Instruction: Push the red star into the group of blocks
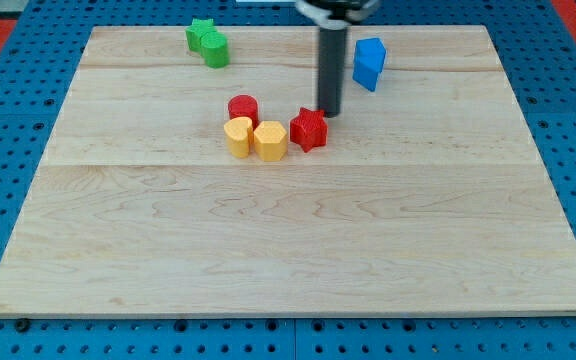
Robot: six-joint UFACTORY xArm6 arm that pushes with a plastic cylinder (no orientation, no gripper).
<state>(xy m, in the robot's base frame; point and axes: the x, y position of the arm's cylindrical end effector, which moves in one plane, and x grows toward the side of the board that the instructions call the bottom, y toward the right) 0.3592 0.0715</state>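
The red star lies near the board's middle, touching the right side of a yellow hexagon block. A second yellow block sits to the hexagon's left, and a red cylinder stands just above them. My tip is just above and to the right of the red star, touching or almost touching it. The dark rod rises from there to the view's top.
Two green blocks lie together near the board's top left. A blue block lies at the top, right of the rod. The wooden board rests on a blue pegboard.
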